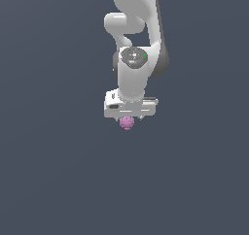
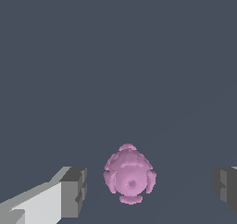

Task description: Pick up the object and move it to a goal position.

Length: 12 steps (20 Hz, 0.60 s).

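Wrist view, pincer spread apart, knobbly pink object between fingers, untouched.

Pink-purple object; white arm; grey-tipped jaws.

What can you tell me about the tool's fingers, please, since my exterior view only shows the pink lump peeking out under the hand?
Observer: In the wrist view both fingers stand wide apart, with the pink lump between them.
Operator: Are they touching it?
Observer: No, grey floor shows in the gap on each side of it.
Operator: So the tool is open?
Observer: Yes, the tool is open, nothing gripped.
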Available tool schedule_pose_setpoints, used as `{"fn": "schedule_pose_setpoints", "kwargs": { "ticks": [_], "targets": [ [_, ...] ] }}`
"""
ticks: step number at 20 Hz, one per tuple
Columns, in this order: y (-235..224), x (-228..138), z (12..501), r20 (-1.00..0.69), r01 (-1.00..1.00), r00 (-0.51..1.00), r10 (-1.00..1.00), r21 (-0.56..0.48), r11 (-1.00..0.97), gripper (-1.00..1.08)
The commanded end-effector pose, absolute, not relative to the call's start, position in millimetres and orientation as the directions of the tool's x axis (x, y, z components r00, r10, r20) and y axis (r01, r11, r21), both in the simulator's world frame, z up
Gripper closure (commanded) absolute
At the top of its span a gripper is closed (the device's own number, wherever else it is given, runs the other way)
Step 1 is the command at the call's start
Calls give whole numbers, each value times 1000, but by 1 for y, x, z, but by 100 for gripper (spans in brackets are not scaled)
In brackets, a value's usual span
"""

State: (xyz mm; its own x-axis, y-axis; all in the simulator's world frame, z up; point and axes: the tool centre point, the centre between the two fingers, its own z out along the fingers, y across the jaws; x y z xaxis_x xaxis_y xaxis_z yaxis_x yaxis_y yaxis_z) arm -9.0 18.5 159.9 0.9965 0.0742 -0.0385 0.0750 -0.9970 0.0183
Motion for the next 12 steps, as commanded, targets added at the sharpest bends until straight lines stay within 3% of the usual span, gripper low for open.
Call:
{"fn": "schedule_pose_setpoints", "kwargs": {
  "ticks": [1, 12],
  "targets": [
    [18, -9, 160, -38, 75, 996, 74, 18, -997, -92],
    [8, -9, 164, -47, 12, 999, 12, -4, -1000, -92]
  ]
}}
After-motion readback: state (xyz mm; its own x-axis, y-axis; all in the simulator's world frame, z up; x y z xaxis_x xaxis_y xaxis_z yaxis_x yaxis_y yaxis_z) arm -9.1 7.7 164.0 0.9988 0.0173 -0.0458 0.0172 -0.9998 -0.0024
